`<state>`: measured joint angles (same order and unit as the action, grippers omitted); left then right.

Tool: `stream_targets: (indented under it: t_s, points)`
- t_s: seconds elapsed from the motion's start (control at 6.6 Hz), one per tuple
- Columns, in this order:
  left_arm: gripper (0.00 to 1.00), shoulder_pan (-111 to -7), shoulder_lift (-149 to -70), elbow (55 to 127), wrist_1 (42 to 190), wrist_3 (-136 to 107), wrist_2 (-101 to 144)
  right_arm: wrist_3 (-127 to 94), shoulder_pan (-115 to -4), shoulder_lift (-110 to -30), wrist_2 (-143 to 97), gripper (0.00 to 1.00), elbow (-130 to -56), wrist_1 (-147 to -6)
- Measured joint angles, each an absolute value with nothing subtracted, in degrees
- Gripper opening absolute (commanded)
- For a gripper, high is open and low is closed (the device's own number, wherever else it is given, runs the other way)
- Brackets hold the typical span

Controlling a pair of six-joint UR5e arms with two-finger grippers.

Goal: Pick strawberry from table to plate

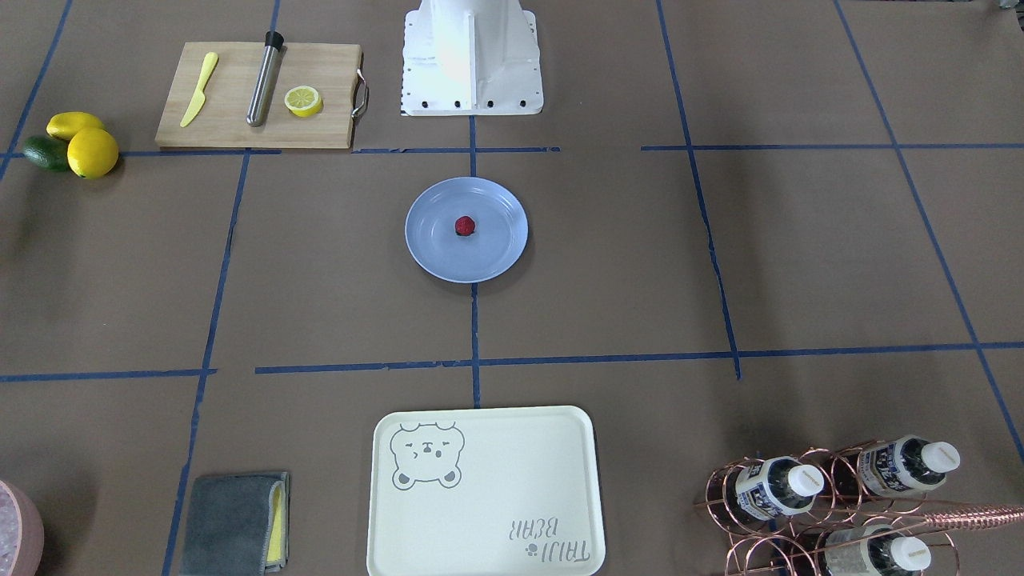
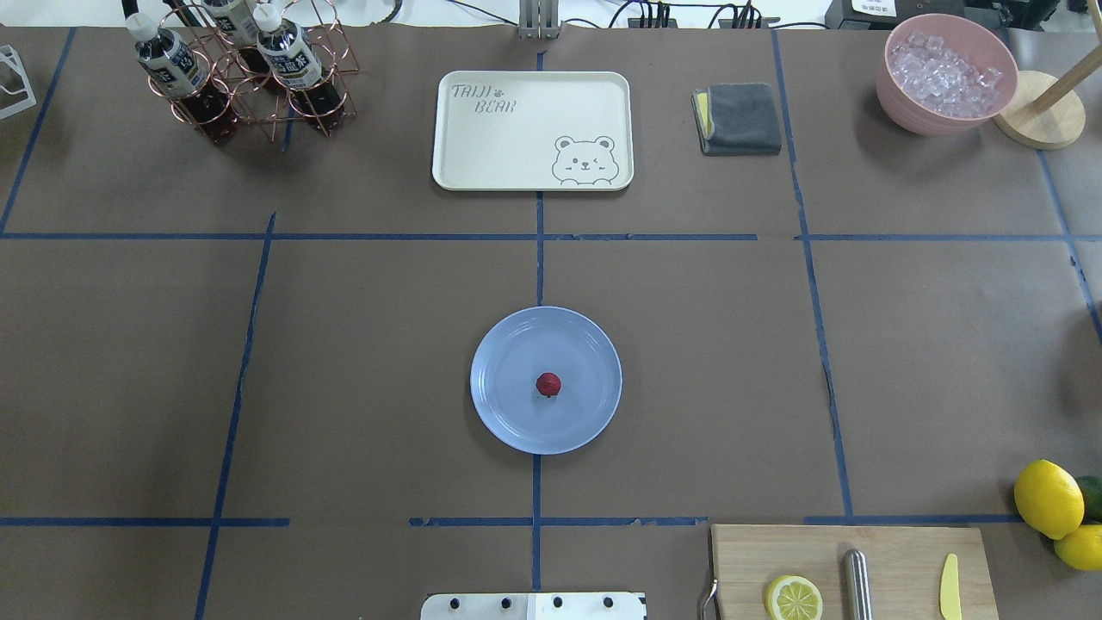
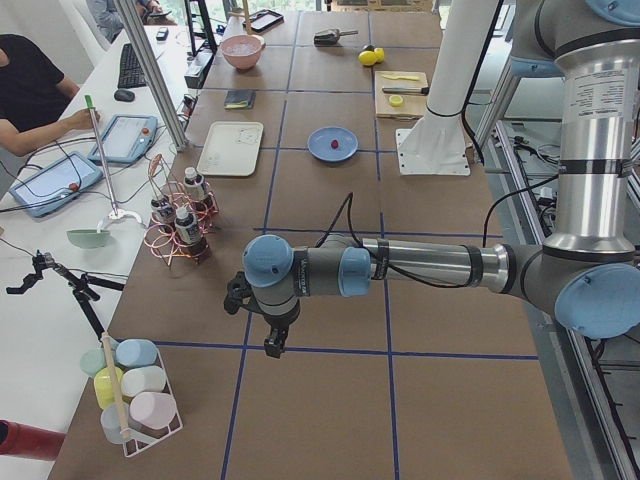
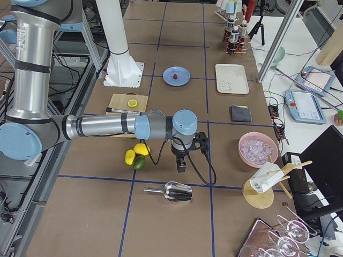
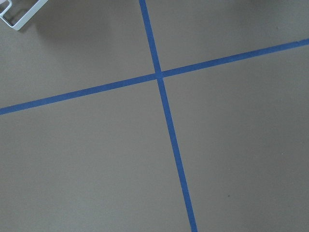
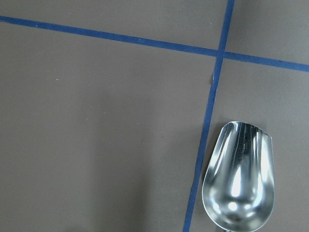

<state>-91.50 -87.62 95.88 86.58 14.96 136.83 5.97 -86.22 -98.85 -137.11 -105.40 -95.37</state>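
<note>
The dark-red strawberry lies near the middle of the light-blue plate, which rests at the centre of the brown table. Both grippers are far from it and show only in the side views. The left gripper hangs over bare table beyond the bottle rack, at the table's left end. The right gripper hangs high over the table by a metal scoop near the right end. I cannot tell whether either one is open or shut. No fingers show in the wrist views.
A cream bear tray, a grey cloth, a pink bowl of ice and a copper bottle rack line the far edge. A cutting board with a lemon half, lemons and an avocado lie near the base. A person sits at the side desk.
</note>
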Motion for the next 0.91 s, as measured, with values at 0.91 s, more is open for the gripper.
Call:
stream_targets:
  t_s: [0.91]
  points:
    - [1.00, -91.6, -89.8, 94.9, 92.1, 0.5, 135.9, 5.7, -86.2, -98.3, -137.1, 1.00, -104.5, -95.4]
